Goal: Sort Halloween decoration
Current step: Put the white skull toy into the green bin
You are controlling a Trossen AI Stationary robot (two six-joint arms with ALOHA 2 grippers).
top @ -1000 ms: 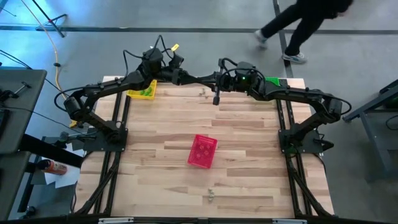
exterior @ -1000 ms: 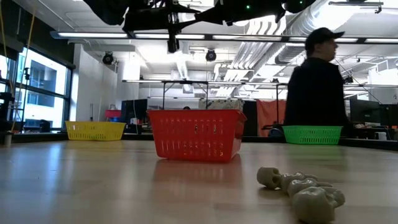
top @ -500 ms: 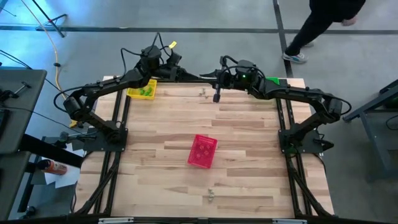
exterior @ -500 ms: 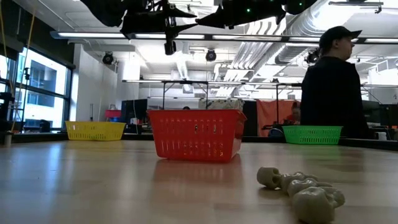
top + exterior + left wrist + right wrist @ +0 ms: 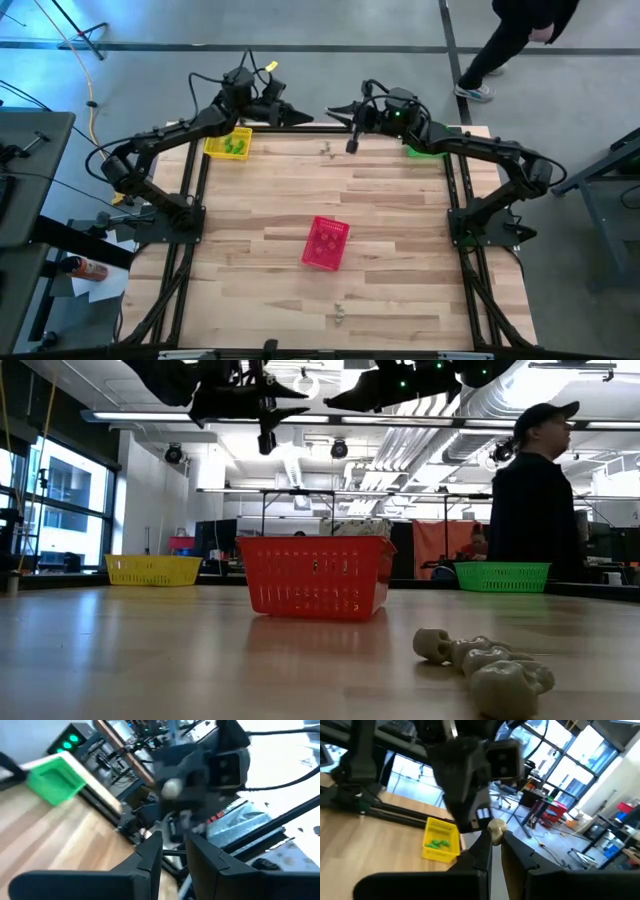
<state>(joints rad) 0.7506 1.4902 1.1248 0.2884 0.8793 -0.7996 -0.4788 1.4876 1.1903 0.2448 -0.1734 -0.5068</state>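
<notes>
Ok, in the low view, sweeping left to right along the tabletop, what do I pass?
Yellow mesh basket → red mesh basket → pale bone-shaped trinket lying near the camera → green mesh basket, with a person in dark clothes standing behind it.

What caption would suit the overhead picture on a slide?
Two dark robot arms meet above the far edge of a wooden table carrying a yellow mesh basket, green mesh basket and pink mesh basket.
</notes>
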